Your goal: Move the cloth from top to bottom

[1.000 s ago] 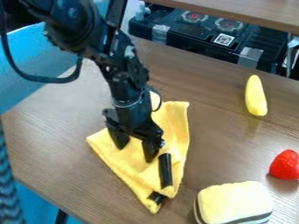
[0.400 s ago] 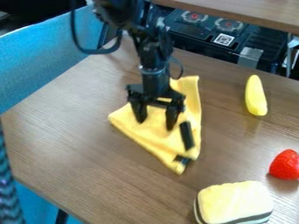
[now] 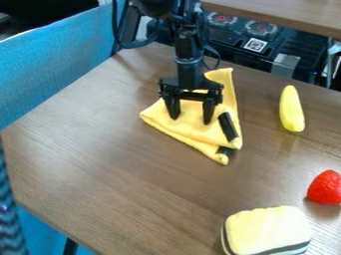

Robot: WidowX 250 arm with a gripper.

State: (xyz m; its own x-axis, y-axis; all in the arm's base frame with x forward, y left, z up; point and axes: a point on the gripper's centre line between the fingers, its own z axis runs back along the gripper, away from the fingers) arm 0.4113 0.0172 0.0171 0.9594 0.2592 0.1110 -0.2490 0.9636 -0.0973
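Item: one yellow cloth, folded, lying towards the top of the bench, its black strip showing at the right. Item: one black gripper, pressed down on the cloth, standing open, gripping nothing. Step, as judged: sliding the cloth towards the top. Handling notes: a sound hold is calling for low fingertips, closing around gathered fabric; a shallow pinch is risking slippage or unfolding. Once held, slow travel is suiting the soft layers, steering left of the striped block.
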